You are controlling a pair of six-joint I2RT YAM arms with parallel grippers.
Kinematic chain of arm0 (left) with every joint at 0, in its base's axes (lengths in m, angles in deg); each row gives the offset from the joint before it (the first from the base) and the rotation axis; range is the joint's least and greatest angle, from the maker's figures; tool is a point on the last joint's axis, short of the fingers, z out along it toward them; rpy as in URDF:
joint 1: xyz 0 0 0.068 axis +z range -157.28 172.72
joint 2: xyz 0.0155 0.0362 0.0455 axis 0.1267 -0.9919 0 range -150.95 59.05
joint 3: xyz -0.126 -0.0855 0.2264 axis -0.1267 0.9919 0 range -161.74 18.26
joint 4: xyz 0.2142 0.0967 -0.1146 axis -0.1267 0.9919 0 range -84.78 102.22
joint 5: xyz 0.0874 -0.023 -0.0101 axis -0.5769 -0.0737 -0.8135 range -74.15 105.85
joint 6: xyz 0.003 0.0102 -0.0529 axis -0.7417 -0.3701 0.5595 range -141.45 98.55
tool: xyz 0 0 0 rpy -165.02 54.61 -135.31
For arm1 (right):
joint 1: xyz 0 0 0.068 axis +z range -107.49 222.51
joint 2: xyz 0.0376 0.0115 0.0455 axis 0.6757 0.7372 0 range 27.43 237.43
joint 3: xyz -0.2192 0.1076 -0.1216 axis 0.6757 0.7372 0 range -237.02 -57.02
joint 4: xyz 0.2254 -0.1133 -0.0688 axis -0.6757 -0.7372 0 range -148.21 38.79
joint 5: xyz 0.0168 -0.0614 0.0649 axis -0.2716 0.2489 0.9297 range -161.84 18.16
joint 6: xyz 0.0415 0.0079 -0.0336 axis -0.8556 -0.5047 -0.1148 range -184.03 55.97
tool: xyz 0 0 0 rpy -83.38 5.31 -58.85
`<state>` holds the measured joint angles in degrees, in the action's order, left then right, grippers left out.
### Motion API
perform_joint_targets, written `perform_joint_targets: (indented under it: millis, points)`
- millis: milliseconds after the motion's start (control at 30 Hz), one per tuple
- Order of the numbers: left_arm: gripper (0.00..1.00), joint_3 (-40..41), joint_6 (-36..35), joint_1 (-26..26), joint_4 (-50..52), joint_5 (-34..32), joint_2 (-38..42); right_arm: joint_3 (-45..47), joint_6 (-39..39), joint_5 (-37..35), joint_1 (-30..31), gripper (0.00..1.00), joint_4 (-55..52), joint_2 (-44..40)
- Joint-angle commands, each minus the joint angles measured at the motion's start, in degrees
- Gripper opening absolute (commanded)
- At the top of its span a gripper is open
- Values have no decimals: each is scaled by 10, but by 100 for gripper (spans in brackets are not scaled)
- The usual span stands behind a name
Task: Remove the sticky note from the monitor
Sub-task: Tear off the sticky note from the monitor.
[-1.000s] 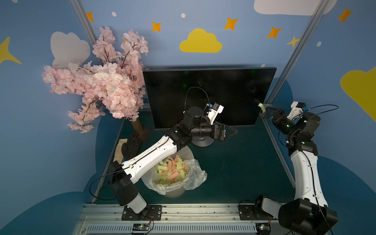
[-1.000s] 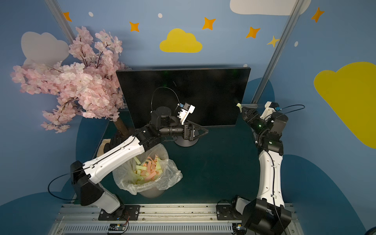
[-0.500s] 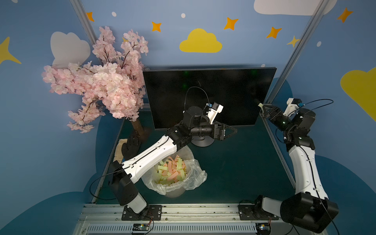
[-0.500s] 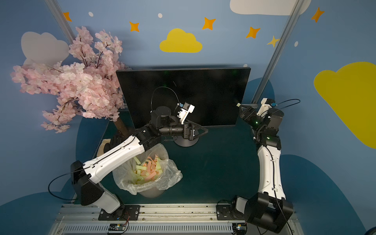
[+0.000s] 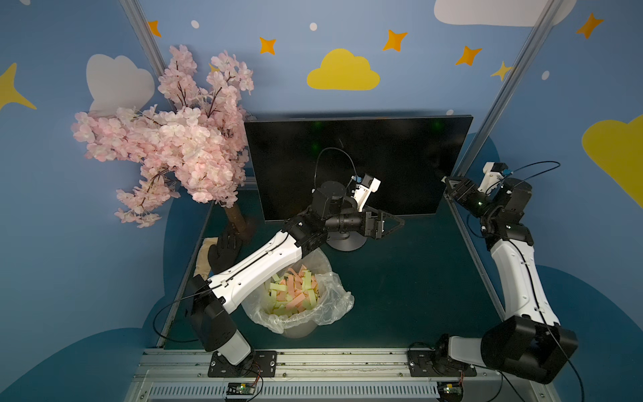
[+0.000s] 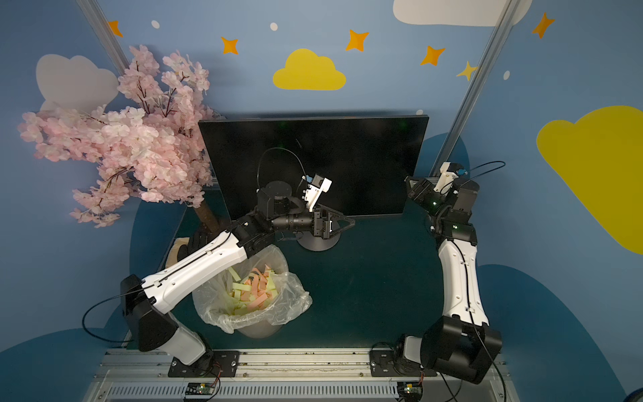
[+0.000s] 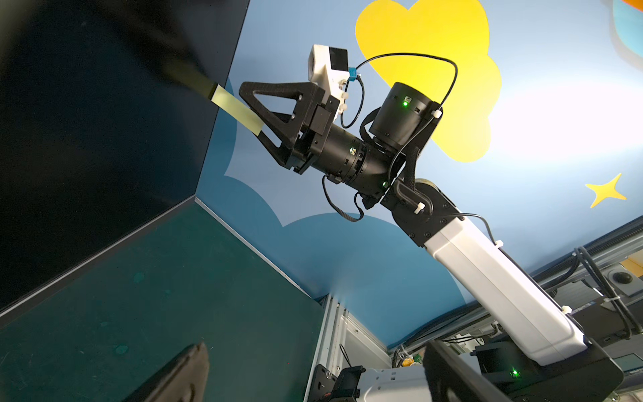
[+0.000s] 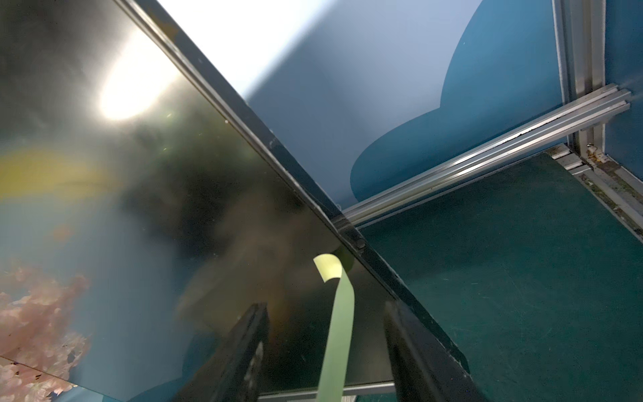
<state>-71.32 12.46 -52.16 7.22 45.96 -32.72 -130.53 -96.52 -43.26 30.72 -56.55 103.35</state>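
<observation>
Straddling sticky note (image 8: 342, 313) at monitor (image 5: 382, 146) right edge, right gripper (image 8: 325, 306) unclenched (left gripper (image 5: 400, 221) released, well apart)

Evenly lit from overhead in both top views, darker toward corners. Washed by white glare on the monitor (image 8: 156, 181) in the right wrist view, blurred up close.

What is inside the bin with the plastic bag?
Pale green and pink paper strips fill the bin. The left arm covers one side, and anything beneath the pile is hidden.

green table (image 5: 417, 285), monitor (image 5: 400, 156), lined bin (image 5: 300, 328), tree (image 5: 174, 146)
</observation>
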Motion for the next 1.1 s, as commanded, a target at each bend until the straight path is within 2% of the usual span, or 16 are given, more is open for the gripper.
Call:
perform_joint_targets:
  millis: [0,167,300,733,1067]
  points:
    - [100,-6,2,4,-20,7,4,-19,8,0,4,56,2,8]
    - [100,-5,4,5,-21,9,6,-20,13,-2,5,52,-1,14]
    - [100,-2,6,6,-24,9,7,-19,16,-2,5,45,-3,16]
    - [100,5,13,8,-27,10,9,-16,40,9,2,0,-49,-7]
    - [100,20,11,9,-23,7,21,28,29,14,4,0,-62,-66]
